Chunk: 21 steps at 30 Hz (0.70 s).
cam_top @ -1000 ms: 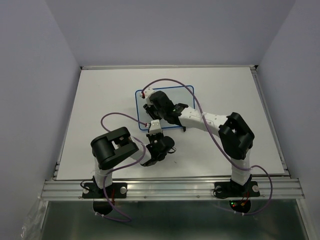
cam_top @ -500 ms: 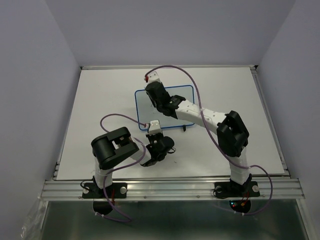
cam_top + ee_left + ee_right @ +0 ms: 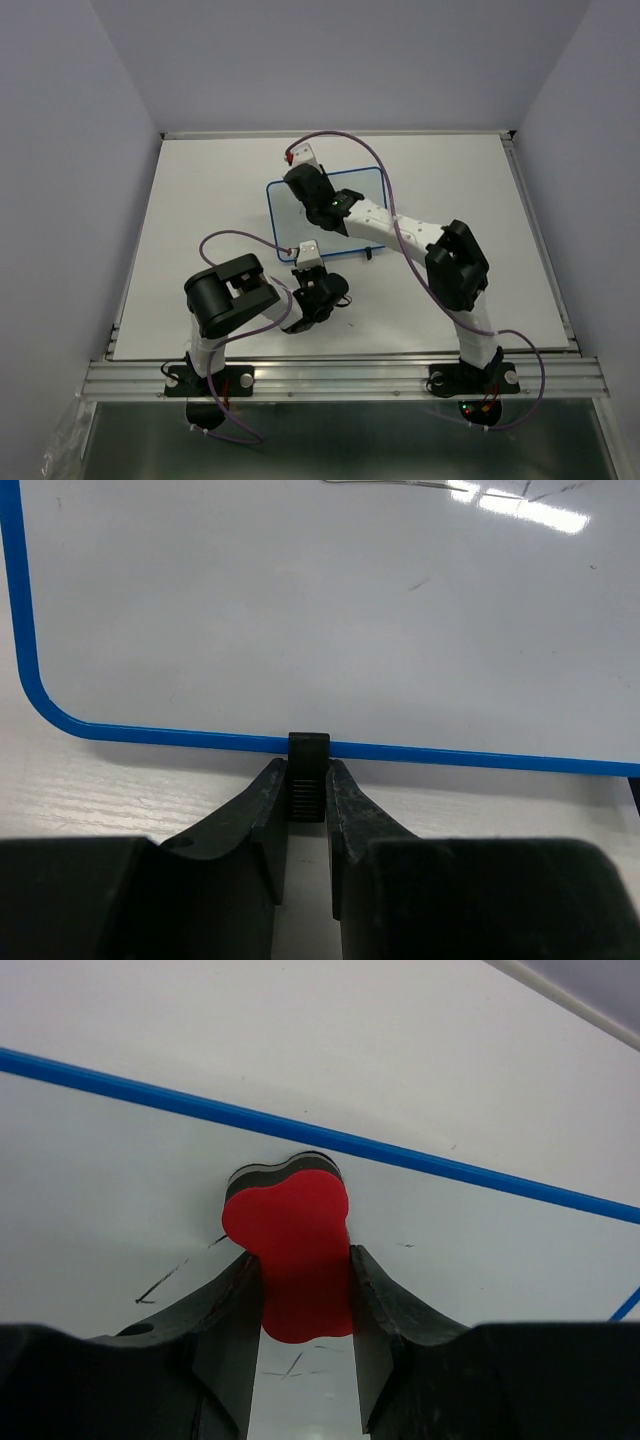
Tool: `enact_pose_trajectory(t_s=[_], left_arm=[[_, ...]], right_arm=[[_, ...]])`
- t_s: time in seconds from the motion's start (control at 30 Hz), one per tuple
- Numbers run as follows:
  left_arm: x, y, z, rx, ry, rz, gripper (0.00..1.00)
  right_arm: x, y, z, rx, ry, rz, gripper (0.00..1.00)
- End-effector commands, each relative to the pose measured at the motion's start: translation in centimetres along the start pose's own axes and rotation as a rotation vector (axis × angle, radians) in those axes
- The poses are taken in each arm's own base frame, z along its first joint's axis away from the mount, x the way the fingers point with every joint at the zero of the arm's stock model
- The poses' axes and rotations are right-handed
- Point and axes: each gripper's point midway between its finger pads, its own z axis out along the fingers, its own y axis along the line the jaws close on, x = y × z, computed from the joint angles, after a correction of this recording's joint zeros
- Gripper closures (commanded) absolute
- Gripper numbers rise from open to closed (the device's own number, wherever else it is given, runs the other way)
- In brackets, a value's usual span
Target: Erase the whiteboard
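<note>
On the table [image 3: 200, 250], the whiteboard [image 3: 368, 190] lies flat near the middle. The left end effector [image 3: 308, 785] is clamped on a black foot [image 3: 308, 750] at its near rim, likely to stop it sliding. The right end effector [image 3: 305, 1280] grips the red eraser [image 3: 288, 1225], face down on the board by the far rim, beside faint marker strokes [image 3: 165, 1282] not yet wiped.

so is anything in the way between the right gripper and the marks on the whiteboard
Nothing visible. The right gripper holds the red eraser on the whiteboard, by its blue rim, with black marker strokes bare beside it. The left gripper only clamps the board's black foot, off the writing surface.
</note>
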Motion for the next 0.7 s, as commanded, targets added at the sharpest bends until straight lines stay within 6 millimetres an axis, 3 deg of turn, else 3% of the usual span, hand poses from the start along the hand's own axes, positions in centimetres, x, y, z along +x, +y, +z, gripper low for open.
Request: enact_pose_trajectory(t_s=[0.0,0.17,0.4,0.53,0.67], left_arm=[[7.3,5.3,-0.9,-0.035,0.236,0.230,1.00],[7.2,5.5,-0.9,-0.041,0.229,0.232,1.00],[7.3,5.4,-0.9,-0.037,0.232,0.234,1.00],[7.2,5.6,-0.9,-0.039,0.230,0.235,1.00],[7.1,5.6,-0.9,-0.041,0.228,0.234,1.00]], right_arm=[[0.0,3.6,-1.2,-0.128,-0.013,-0.092,0.99],[2.4,6.6,-2.1,-0.317,0.037,-0.096,0.99],[3.3,6.7,-3.4,-0.368,0.058,-0.069,0.99],[1.1,5.2,-3.8,-0.355,0.018,-0.015,0.99],[-2.8,0.3,-3.3,-0.279,-0.067,0.093,0.99]])
